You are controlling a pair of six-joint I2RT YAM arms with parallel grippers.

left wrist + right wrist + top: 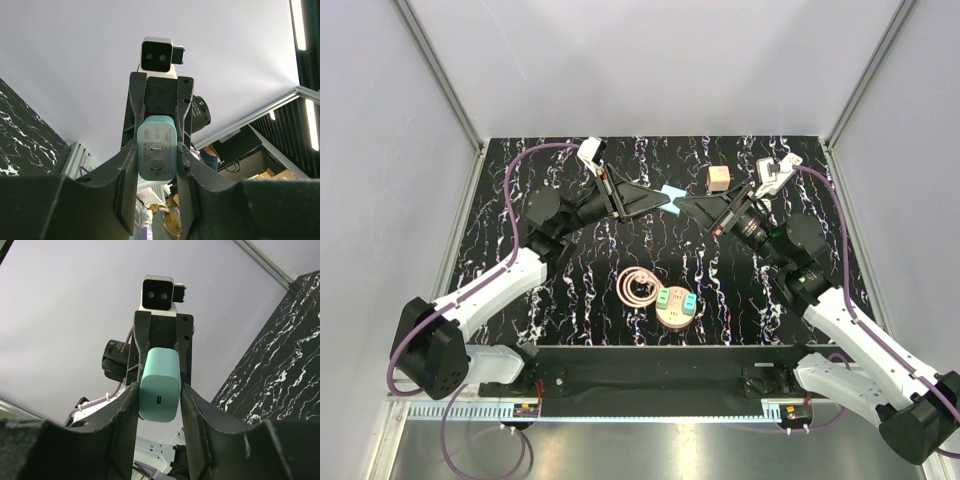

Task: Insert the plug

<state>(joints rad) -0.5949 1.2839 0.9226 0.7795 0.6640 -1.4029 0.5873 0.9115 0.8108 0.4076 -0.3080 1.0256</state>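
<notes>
The plug (672,197) is a teal charger block held in the air above the middle of the table, between both grippers, which meet tip to tip. My left gripper (660,203) is shut on it; in the left wrist view the plug's pronged face (157,152) sits squeezed between the fingers (127,165). My right gripper (688,205) comes from the opposite side. In the right wrist view its fingers (131,405) press against both sides of the plug's end with the small port (160,390).
On the black marbled table (570,300) near the arms' bases lie a coiled pink cable (638,288) and a round pink base (676,306) carrying a green and a teal block. A pale pink block sits at the back right.
</notes>
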